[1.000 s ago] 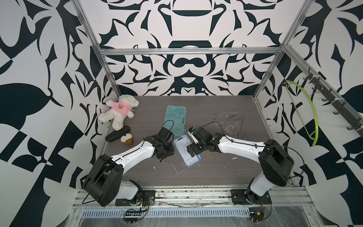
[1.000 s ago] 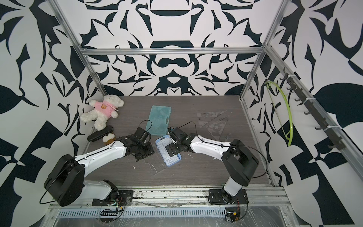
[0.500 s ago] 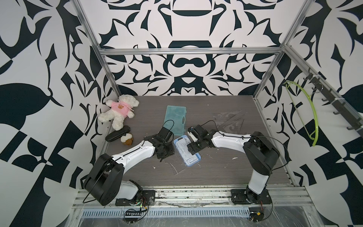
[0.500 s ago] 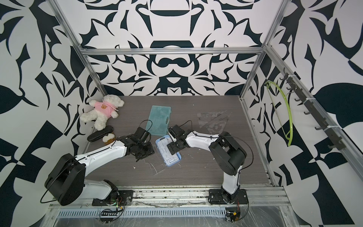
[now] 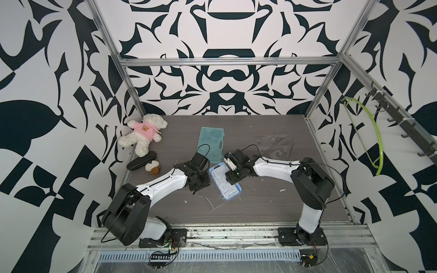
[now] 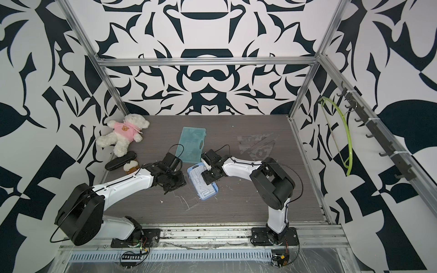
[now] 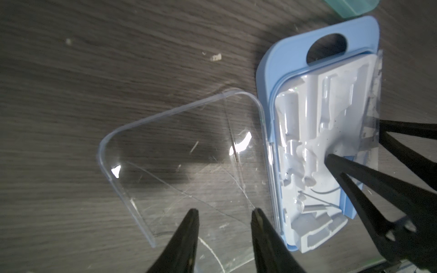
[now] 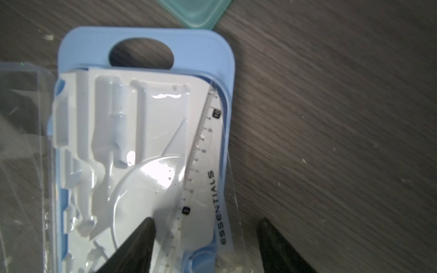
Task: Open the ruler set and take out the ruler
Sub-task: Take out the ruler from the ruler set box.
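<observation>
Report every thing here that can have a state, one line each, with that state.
Blue ruler case: open, flat on the table.
Clear lid: laid open, flat beside the case.
Ruler: not yet out, lying askew on the white tray in the case.
Right gripper: open, fingers either side of the ruler.
Left gripper: open, above the clear lid.
Teal case: lying flat; open or shut, cannot tell.

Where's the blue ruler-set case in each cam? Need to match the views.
In a top view: blue case mid-table, just in front of the teal case.
In a top view: same spot.
Left wrist: right of picture, clear lid lying open beside it.
Right wrist: left-centre, ruler lying on it.
Shared landmark: the teal case's corner at the blue case's handle-hole end.
</observation>
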Tool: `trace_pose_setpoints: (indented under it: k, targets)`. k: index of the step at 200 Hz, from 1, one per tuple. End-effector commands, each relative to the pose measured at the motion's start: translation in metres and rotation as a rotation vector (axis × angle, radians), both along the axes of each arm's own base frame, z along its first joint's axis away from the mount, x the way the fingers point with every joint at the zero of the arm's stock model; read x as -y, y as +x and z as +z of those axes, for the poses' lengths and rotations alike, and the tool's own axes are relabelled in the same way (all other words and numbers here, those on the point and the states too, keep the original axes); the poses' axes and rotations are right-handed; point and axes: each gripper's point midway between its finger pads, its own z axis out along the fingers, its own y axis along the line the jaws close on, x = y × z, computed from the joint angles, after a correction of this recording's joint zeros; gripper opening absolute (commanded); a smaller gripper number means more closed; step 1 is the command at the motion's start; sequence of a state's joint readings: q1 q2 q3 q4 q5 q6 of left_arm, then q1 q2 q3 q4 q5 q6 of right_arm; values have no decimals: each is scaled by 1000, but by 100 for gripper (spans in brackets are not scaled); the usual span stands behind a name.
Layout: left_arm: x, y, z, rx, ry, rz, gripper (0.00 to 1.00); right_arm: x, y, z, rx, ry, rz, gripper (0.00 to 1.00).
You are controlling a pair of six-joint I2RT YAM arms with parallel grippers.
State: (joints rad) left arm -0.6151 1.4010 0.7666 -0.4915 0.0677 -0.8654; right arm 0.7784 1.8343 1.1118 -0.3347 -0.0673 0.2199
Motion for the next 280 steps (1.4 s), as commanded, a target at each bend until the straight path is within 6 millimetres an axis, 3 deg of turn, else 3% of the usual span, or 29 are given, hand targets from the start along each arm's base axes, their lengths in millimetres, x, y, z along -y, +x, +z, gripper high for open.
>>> trace_pose_setpoints:
  k: [1,65,201,280]
  targets:
    - [2,5,5,6,2,-6,41,-6,9,13,27,25,0,63]
    - [1,5,4,4,5,-5,41,-4,11,15,39,16,-9,47]
    - [1,5,3,4,6,-5,42,-4,17,28,63,26,-39,34]
    - [1,5,3,4,7,-5,42,16,26,37,88,30,-123,34]
